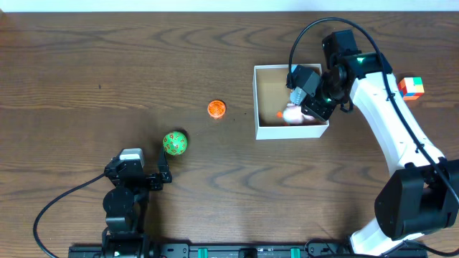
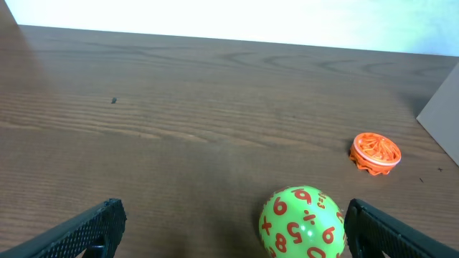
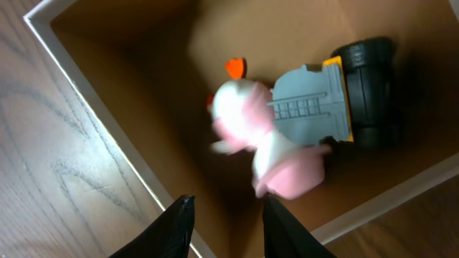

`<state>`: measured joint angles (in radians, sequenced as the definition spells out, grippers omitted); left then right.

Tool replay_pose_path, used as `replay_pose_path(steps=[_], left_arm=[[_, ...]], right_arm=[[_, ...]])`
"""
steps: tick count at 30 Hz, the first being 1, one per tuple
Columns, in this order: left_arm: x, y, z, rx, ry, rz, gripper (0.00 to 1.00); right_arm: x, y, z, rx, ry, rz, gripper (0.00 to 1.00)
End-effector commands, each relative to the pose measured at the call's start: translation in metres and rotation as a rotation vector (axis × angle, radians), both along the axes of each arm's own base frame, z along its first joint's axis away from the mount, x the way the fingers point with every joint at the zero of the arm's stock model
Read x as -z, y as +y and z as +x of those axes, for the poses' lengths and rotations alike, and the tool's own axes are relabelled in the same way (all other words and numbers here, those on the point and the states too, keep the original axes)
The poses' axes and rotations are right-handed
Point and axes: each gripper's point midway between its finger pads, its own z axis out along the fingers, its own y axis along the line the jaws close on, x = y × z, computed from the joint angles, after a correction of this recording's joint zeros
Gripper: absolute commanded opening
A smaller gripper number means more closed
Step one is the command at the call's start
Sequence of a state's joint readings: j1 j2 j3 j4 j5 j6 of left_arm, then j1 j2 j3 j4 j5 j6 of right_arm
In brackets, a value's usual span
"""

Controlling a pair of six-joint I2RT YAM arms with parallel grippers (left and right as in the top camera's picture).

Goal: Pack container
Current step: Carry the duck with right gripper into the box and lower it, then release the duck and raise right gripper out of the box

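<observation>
The container (image 1: 256, 100) is a square white-walled box with a brown inside, right of the table's middle. My right gripper (image 1: 307, 107) hangs over its near-right part. In the right wrist view the container's wall (image 3: 93, 93) runs diagonally and my right gripper (image 3: 226, 222) is open, nothing between its black fingers. Beyond the tips, inside the box, a blurred white and pink toy (image 3: 247, 132) lies against a grey and yellow wheeled toy (image 3: 315, 104). My left gripper (image 2: 233, 229) stands wide open over the table, a green numbered ball (image 2: 303, 223) just inside its right finger.
An orange ridged disc (image 1: 216, 109) lies on the wood left of the container, and the green ball (image 1: 174, 142) sits nearer the front. A multicoloured cube (image 1: 411, 87) rests at the far right, behind my right arm.
</observation>
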<state>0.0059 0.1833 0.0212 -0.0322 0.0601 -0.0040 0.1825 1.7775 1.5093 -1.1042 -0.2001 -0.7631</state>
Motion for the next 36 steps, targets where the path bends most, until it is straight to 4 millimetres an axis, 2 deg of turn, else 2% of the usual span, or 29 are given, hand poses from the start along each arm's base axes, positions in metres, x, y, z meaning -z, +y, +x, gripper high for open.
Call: replay_pose_path(steps=[1, 5, 10, 11, 13, 14, 15, 18, 20, 22, 26, 29, 36], left_arm=[[0.016, 0.001, -0.004, -0.009, 0.05, -0.008, 0.98], [0.016, 0.001, -0.004, -0.009, 0.05, -0.008, 0.98], [0.016, 0.001, -0.004, -0.009, 0.05, -0.008, 0.98], [0.016, 0.001, -0.004, -0.009, 0.05, -0.008, 0.98], [0.016, 0.001, -0.004, -0.009, 0.05, -0.008, 0.98], [0.016, 0.001, -0.004, -0.009, 0.05, -0.008, 0.98], [0.016, 0.001, -0.004, -0.009, 0.05, -0.008, 0.98], [0.016, 0.001, -0.004, -0.009, 0.05, -0.008, 0.98], [0.016, 0.001, -0.004, -0.009, 0.05, -0.008, 0.98], [0.016, 0.001, -0.004, -0.009, 0.05, -0.008, 0.98], [0.016, 0.001, -0.004, -0.009, 0.05, -0.008, 0.98], [0.016, 0.001, -0.004, -0.009, 0.05, -0.008, 0.98], [0.016, 0.001, -0.004, -0.009, 0.05, -0.008, 0.98]], right_arm=[[0.001, -0.002, 0.004, 0.036, -0.006, -0.007, 0.36], [-0.002, -0.004, 0.02, 0.135, -0.056, -0.003, 0.42], [-0.023, -0.005, 0.053, 0.333, -0.155, 0.045, 0.51], [-0.029, -0.005, 0.06, 0.379, -0.176, 0.063, 0.55], [-0.044, -0.008, 0.072, 0.453, -0.219, 0.083, 0.75], [-0.05, -0.012, 0.078, 0.495, -0.243, 0.079, 0.79], [-0.057, -0.021, 0.085, 0.561, -0.275, 0.066, 0.84], [-0.072, -0.064, 0.099, 0.782, -0.369, -0.007, 0.87], [-0.075, -0.095, 0.102, 0.897, -0.402, -0.05, 0.9], [-0.071, -0.122, 0.103, 0.961, -0.402, -0.07, 0.96], [-0.053, -0.18, 0.103, 1.106, -0.369, -0.087, 0.99], [-0.035, -0.214, 0.1, 1.175, -0.313, -0.06, 0.99], [-0.002, -0.261, 0.088, 1.296, -0.19, 0.051, 0.99]])
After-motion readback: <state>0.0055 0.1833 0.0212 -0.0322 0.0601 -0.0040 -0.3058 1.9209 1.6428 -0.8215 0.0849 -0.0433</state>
